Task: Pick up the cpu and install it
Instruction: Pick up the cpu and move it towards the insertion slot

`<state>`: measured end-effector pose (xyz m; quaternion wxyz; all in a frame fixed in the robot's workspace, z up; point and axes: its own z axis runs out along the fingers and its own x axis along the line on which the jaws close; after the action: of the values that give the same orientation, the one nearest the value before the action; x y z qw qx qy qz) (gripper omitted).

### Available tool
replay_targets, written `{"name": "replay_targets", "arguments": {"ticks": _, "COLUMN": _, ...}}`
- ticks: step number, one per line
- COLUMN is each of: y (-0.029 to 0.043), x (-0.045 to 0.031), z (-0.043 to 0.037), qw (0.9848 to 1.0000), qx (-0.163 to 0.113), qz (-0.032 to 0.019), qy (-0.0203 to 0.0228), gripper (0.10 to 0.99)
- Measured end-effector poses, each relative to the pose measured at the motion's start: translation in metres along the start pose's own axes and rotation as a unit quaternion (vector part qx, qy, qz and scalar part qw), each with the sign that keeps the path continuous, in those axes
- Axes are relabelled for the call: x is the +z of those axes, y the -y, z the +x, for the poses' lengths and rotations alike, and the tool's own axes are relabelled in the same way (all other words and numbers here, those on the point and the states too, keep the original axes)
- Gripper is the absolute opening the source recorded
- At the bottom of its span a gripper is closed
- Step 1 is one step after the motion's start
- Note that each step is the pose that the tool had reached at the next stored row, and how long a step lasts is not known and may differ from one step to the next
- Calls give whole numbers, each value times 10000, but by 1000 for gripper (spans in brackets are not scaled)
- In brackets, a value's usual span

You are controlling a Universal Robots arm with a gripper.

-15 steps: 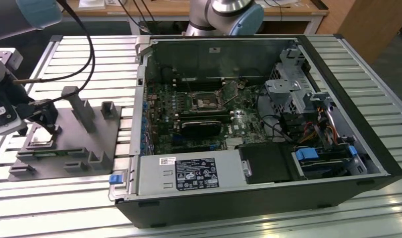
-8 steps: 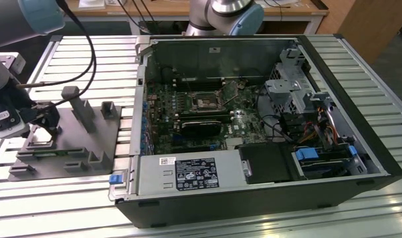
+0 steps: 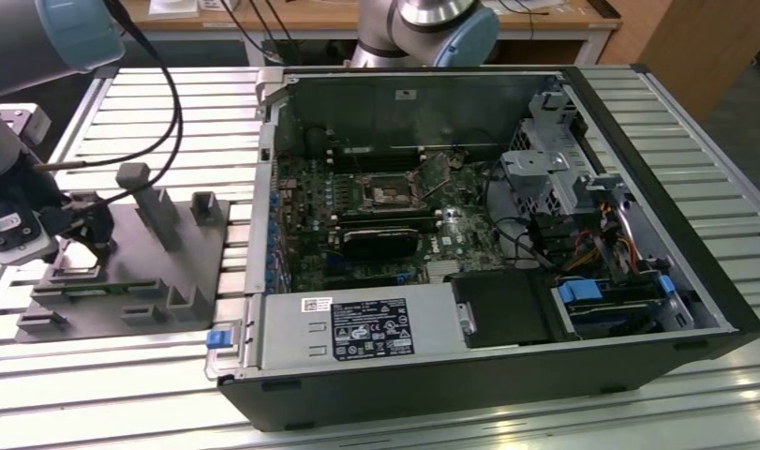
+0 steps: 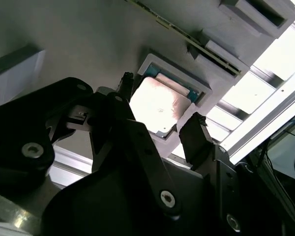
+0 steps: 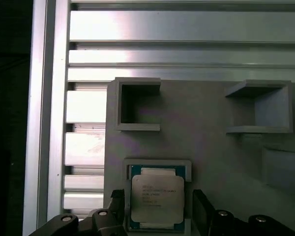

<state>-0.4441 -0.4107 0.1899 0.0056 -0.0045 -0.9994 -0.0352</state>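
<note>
First wrist view: cpu (image 5: 154,199) flat, lid up; claw (image 5: 157,197) wide, flanking long sides.

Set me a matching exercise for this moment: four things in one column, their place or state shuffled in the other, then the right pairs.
Things
1. cpu
2. gripper
3. fixture plate
4. socket

Places or states
A. inside the open computer case
B. open, one finger on each side of the cpu
C. seated in a square recess of the fixture plate
D. on the slatted table, at the exterior view's left of the computer case

Pairs: 1-C, 2-B, 3-D, 4-A
</note>
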Motion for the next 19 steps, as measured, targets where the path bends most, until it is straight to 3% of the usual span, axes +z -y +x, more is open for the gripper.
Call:
{"name": "replay_targets", "arguments": {"ticks": 4, "y": 2, "x": 25, "z": 1, "qw": 10000, "qx": -5, "qz": 0, "qy": 0, "gripper": 647}}
{"name": "replay_targets", "arguments": {"ticks": 5, "y": 2, "x": 31, "z": 1, "qw": 10000, "qx": -7, "qz": 0, "qy": -1, "gripper": 576}}
{"name": "replay_targets", "arguments": {"ticks": 19, "y": 1, "x": 27, "z": 4, "qw": 10000, "qx": -16, "qz": 0, "qy": 16, "gripper": 576}}
